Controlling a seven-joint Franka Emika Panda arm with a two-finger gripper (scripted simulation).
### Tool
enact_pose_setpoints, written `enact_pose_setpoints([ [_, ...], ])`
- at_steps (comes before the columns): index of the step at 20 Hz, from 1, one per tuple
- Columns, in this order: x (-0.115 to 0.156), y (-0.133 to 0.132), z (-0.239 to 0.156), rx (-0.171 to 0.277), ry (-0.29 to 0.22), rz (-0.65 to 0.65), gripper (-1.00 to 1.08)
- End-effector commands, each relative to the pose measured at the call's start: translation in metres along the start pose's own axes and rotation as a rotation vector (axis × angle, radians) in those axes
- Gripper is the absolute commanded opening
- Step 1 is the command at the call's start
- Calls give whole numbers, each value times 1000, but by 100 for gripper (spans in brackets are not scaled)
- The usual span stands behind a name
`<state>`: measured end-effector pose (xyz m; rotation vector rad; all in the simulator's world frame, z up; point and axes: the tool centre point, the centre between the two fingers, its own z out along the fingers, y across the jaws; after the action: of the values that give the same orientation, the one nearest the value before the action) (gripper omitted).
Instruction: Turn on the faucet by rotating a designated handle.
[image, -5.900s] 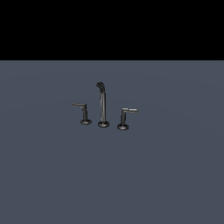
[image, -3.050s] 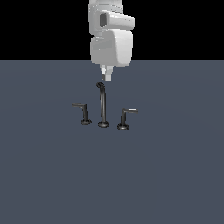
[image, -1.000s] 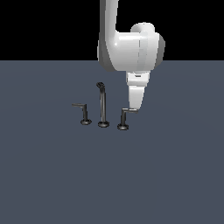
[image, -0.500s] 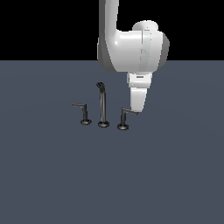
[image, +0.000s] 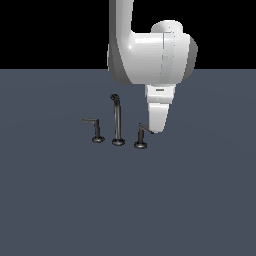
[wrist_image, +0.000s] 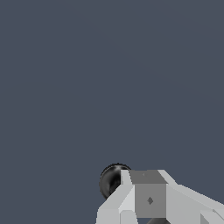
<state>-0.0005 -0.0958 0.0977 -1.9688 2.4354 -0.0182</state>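
The faucet is a small dark set on the grey floor: a tall spout (image: 117, 121) with a curved tip stands between two short handles. The handle (image: 142, 135) with the paler lever is on the exterior view's right of the spout. My gripper (image: 156, 130) hangs straight down at that lever's outer end, fingers together, touching or nearly touching it. The twin handle (image: 94, 130) stands untouched on the other side of the spout. In the wrist view the shut fingers (wrist_image: 149, 199) sit beside a dark round part of the faucet (wrist_image: 111, 179).
Flat grey floor (image: 200, 200) spreads all around the faucet. The white arm (image: 150, 50) rises above the set and comes down just past the handle on the exterior view's right.
The arm came in from above the spout to the paler handle. Over the last second the gripper dropped slightly and the lever now slants instead of pointing straight sideways.
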Motion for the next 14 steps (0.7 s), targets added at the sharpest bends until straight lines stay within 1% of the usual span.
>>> enact_pose_setpoints([
  [1,-6,14,0,-13,-1,-8,-100],
  [4,-8,25,-1,-14,0,-7,-100],
  [5,-8,25,-1,-14,0,-7,-100],
  [6,0,19,0,-9,2,5,-100],
  [14,-39,41,-1,-14,1,-4,-100],
])
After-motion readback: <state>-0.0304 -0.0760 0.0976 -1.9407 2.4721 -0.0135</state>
